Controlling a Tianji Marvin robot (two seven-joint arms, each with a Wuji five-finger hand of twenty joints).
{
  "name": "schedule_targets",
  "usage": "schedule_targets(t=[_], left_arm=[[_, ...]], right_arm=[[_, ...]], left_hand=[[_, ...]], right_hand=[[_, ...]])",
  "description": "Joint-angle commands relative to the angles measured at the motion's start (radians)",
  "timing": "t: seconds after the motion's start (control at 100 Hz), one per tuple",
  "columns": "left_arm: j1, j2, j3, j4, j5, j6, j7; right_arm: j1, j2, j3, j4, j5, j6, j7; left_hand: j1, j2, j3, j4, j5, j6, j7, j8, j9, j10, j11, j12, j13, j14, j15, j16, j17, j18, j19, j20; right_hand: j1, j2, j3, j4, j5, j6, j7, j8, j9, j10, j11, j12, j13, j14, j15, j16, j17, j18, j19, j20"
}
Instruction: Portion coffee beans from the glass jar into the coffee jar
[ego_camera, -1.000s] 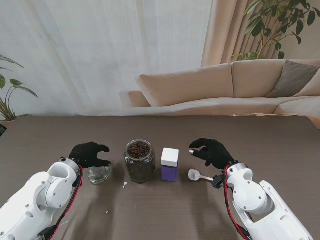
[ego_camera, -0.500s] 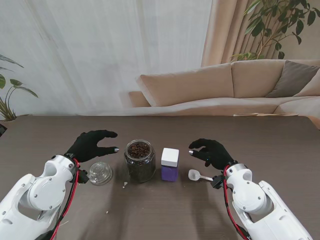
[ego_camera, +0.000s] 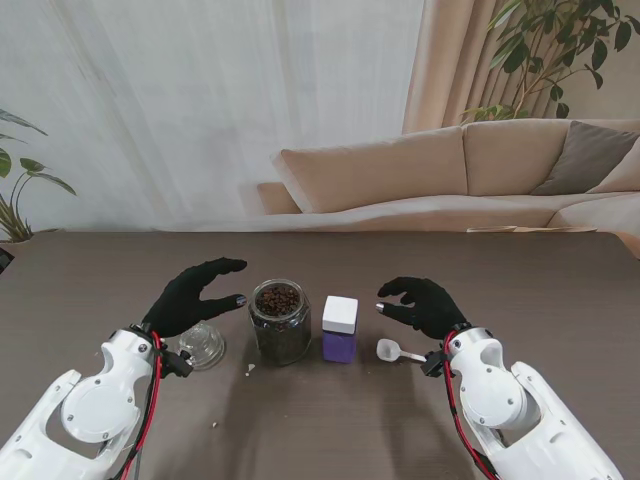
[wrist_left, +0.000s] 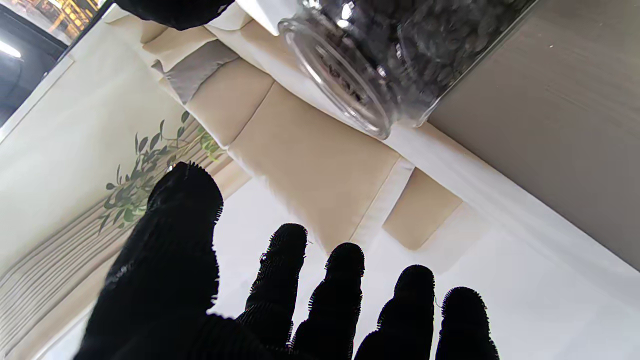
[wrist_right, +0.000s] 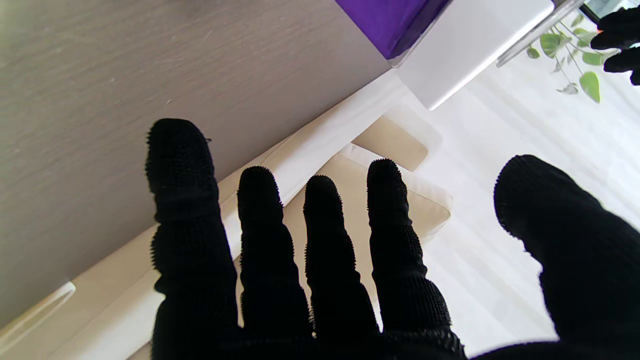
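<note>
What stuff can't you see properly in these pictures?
- Clear glass lid, stand view: partly behind the black-gloved left hand.
- Purple coffee jar with white lid: closed, so its inside is hidden; cut off by the edge in the right wrist view.
- White plastic scoop, stand view: handle end hidden under the right hand.
- White specks on the brown table: too small to identify.

Since a second ago our left hand (ego_camera: 196, 297) lets go of the glass lid (ego_camera: 203, 345) and lifts off it; the lid now lies on the table (ego_camera: 100, 275), shifted slightly right, just nearer to us than the hand. The fingers (wrist_left: 277, 280) spread wide and the hand moves right toward the glass jar (ego_camera: 279, 321), thumb tip near its rim. Our right hand (ego_camera: 422, 304) barely drifts, fingers staying open.
</note>
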Motion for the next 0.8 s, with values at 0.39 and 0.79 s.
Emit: schedule_targets(t=[0.39, 0.79], left_arm=[[-0.013, -0.024, 0.028, 0.054, -0.057, 0.003, -0.017], [0.019, -0.026, 0.011, 0.02, -0.062, 0.012, -0.007]], right_arm=[[0.064, 0.019, -0.076, -0.051, -0.168, 0.058, 0.034], [0.211, 0.051, -0.225, -0.082, -0.293, 0.119, 0.196]], left_hand=[[0.012, -0.002, 0.005, 0.038, -0.024, -0.011, -0.012, -0.012, -0.04, -0.024, -0.014, -0.018, -0.042, -0.013, -0.013, -0.015, -0.041, -0.039, -0.038, -0.007], [0.011, 0.005, 0.008, 0.037, -0.031, -0.009, -0.013, -0.015, -0.042, -0.018, -0.014, -0.018, -0.044, -0.002, -0.011, -0.011, -0.048, -0.028, -0.032, 0.007]], right_hand=[[0.002, -0.097, -0.125, 0.007, -0.148, -0.178, -0.043, 0.009, -0.145, -0.024, -0.009, 0.003, -0.114, -0.02, -0.037, -0.001, -0.614, 0.014, -0.034, 0.022], [-0.083, -0.102, -0.208, 0.059, -0.302, -0.234, -0.122, 0.039, -0.287, -0.06, 0.0, 0.016, -0.19, -0.038, -0.064, -0.006, -0.635, 0.006, -0.09, 0.068]])
